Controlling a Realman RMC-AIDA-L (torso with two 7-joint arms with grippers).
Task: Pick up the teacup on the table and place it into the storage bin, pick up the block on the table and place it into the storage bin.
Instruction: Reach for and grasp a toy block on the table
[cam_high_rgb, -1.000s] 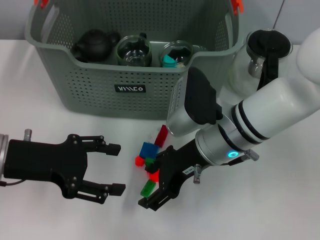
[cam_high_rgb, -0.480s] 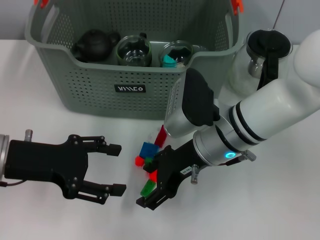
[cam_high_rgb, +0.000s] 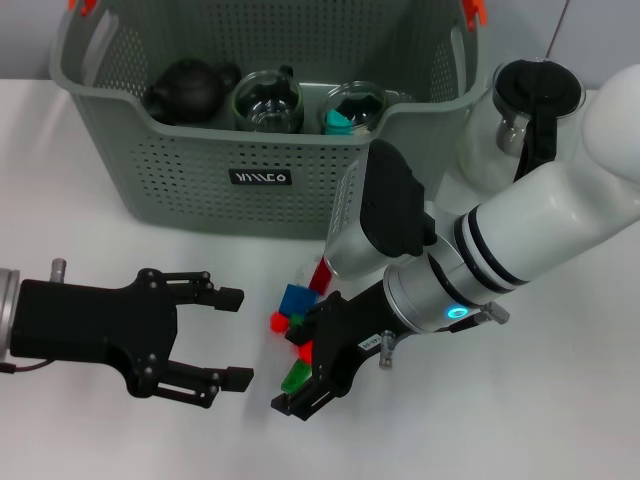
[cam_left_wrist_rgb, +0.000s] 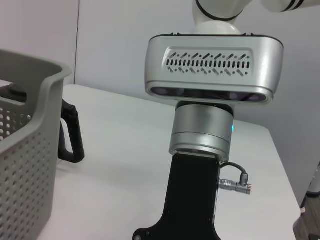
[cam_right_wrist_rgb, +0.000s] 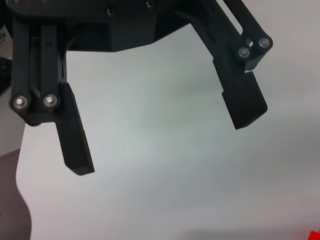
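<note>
We see the white tabletop (cam_high_rgb: 90, 150) first, then the big grey-green storage bin (cam_high_rgb: 200, 160) at the back, already holding a dark teapot (cam_high_rgb: 190, 87), a glass cup (cam_high_rgb: 268, 100) and a second cup (cam_high_rgb: 350, 105) with something teal inside. A glass pot (cam_high_rgb: 520, 110) with a black handle stands just beside the bin, on the right.

The right end effector (cam_high_rgb: 312, 362) hangs low over the little cluster of coloured blocks (cam_high_rgb: 298, 320) lying in front of the bin. Its fingers stand wide open. The left end effector (cam_high_rgb: 228, 336) hovers near the cluster on the left, its jaws spread wide and holding nothing.

Our worry: the blocks lie packed together, red, blue and green touching, so closing there could catch two at once or flick a neighbour away across the tabletop. The two arms are also near each other, and a sideways move risks a bump.

For writing, we spot a small black label (cam_high_rgb: 260, 177) with white lettering on the bin's front wall. We cannot read it with confidence.
</note>
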